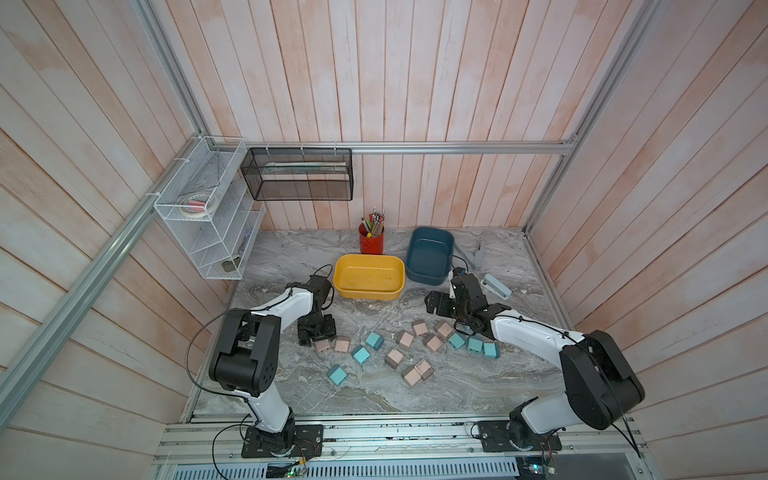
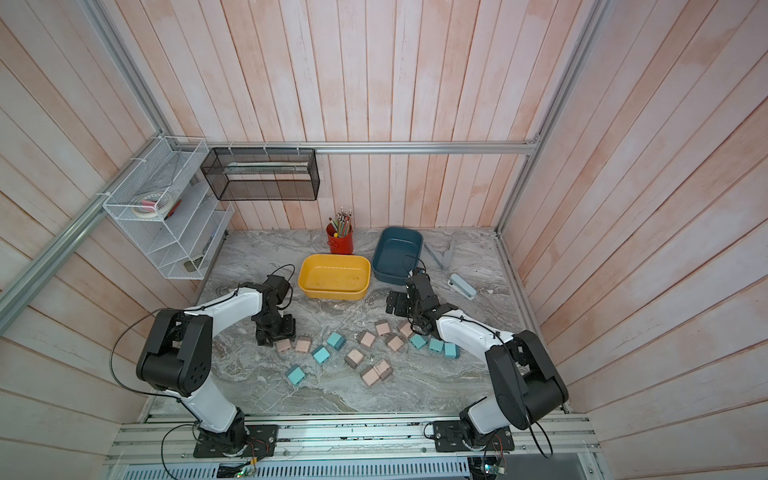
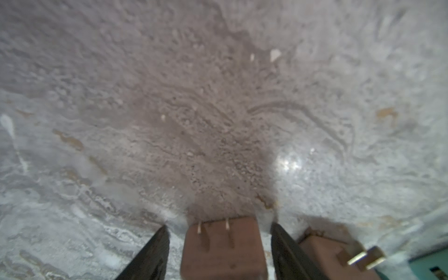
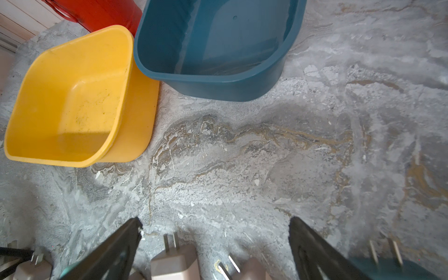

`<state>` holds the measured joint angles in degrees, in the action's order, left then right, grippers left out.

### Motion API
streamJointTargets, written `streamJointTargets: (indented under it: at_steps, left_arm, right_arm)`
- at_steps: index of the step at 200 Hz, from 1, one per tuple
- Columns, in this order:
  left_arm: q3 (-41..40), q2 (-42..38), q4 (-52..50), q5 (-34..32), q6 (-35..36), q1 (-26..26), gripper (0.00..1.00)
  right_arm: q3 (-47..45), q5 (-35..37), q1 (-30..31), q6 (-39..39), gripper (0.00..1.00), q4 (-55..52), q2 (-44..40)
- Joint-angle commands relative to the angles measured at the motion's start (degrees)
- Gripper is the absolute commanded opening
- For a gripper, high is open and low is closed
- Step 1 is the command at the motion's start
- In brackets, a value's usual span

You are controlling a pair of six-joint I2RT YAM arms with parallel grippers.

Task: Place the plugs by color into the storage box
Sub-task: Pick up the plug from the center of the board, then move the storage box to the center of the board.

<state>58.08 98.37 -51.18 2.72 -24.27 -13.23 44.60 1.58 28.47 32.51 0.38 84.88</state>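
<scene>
on grey marble tabletop [image 1: 374,399], scattered plugs [image 1: 394,356]; pink plank walls [image 1: 415,75].

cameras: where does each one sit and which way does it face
Top views: mounted high on the robot's base side, both looking down on the grey marbled table; both white-and-black arms show whole.
Left wrist: on the left arm, close above the table, looking down; left hand open astride a pink square plug.
Right wrist: on the right arm, facing the yellow plastic tub and blue plastic tub; right hand open.
Shared: top and right wrist views both show the tubs.
</scene>
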Motion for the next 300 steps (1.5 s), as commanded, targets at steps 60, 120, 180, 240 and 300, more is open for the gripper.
streamJointTargets:
  at_steps: [60, 120, 180, 240, 300]
  left_arm:
    - [-2.6, 1.3, 3.3, 0.9, -3.6, -0.6, 0.52]
    - [-2.9, -1.3, 2.5, 1.6, -5.1, -0.5, 0.49]
    - [-2.3, -3.4, 1.7, 2.4, -6.4, -0.6, 0.47]
    - [-2.8, -4.5, 1.2, 2.0, -6.5, -0.6, 0.44]
    - [-2.3, -5.2, 1.0, 2.3, -6.8, -0.6, 0.4]
  right_arm:
    - [8.2, 0.5, -2.8, -0.6, 0.97, -3.1, 2.9]
    - [35.4, -4.0, -15.0, 1.5, 0.86, -15.7, 20.0]
    - [43.0, -15.3, -17.4, -0.2, 0.66, -18.6, 31.2]
    - [40.1, -20.2, -16.4, -0.2, 0.41, -17.0, 33.7]
    - [39.9, -20.2, -16.5, -4.0, 0.14, -21.9, 32.4]
